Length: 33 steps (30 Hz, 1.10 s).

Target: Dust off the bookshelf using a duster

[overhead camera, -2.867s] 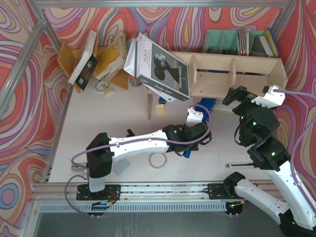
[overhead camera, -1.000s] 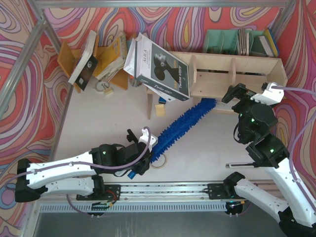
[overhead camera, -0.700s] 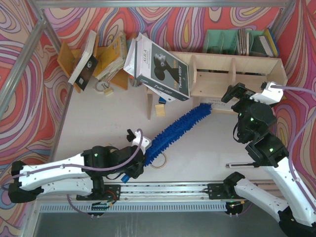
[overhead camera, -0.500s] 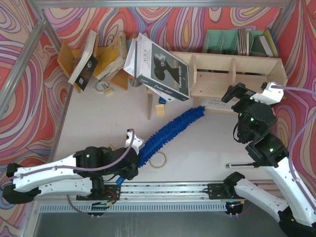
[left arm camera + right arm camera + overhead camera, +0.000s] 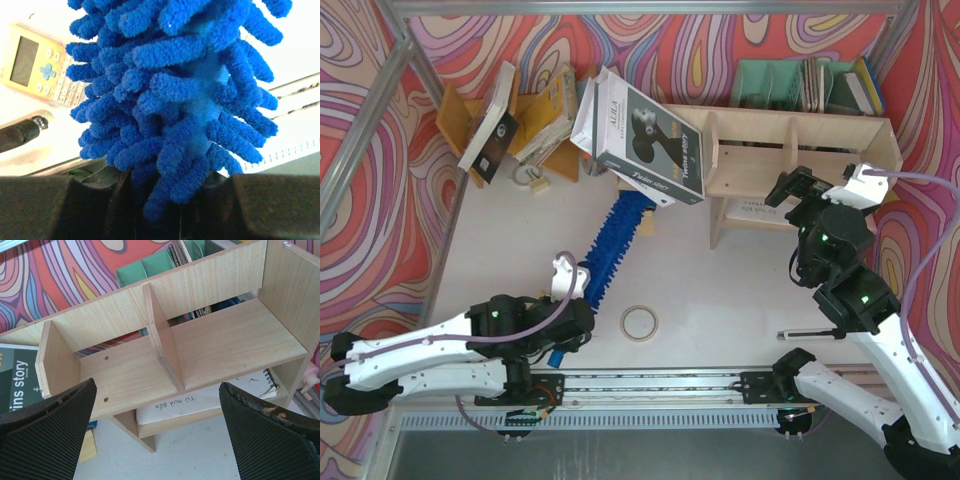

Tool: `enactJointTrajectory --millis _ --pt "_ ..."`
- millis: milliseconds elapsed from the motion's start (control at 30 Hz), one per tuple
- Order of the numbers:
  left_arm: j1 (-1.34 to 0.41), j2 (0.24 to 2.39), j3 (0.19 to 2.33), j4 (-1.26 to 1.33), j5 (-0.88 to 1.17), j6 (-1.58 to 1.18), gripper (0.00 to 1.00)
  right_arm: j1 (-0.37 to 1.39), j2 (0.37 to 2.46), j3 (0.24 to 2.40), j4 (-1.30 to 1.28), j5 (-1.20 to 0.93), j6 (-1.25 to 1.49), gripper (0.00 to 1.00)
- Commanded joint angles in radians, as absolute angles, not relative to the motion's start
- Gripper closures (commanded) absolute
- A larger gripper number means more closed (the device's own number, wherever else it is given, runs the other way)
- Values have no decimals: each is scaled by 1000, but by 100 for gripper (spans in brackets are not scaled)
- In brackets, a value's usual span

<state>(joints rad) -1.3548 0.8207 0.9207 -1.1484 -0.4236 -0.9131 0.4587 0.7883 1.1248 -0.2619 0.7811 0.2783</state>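
Note:
The bright-blue fluffy duster (image 5: 608,250) lies slantwise over the table, its tip under the big leaning book (image 5: 645,140) at the left end of the pale plywood bookshelf (image 5: 810,140). My left gripper (image 5: 576,305) is shut on the duster's lower end. In the left wrist view the duster (image 5: 185,100) fills the frame above my left gripper (image 5: 170,200). My right gripper (image 5: 790,190) hovers in front of the shelf's right half. In the right wrist view my right gripper (image 5: 156,390) is open and holds nothing, and the bookshelf (image 5: 210,350) with its upright divider lies beyond it.
An orange-yellow rack (image 5: 455,120) with books stands at the back left. A teal organiser (image 5: 770,85) sits behind the shelf. A tape ring (image 5: 640,322) and a thin black rod (image 5: 810,333) lie near the front. A yellow calculator (image 5: 37,65) shows beside the duster.
My left arm has swung the duster to the left, its tip going from below the shelf's middle to under the leaning book. The right arm has stayed put.

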Motion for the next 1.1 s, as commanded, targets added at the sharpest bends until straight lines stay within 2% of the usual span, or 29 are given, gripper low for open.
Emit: enactJointTrajectory --millis 0,233,467,633,1067 --pt "-1356 859 929 -967 -538 -921 100 460 788 1124 -251 790 294 1" --pt "-1356 867 864 -759 -606 -966 100 460 776 1111 -256 791 304 1" --pt "-1347 930 845 -800 -660 -1059 100 460 767 1106 -251 798 289 1" --pt "-1304 951 792 -839 -622 -1140 100 459 766 1099 -248 796 290 1" --pt "-1226 1059 733 -780 -427 -1113 100 459 764 1103 -254 793 298 1"
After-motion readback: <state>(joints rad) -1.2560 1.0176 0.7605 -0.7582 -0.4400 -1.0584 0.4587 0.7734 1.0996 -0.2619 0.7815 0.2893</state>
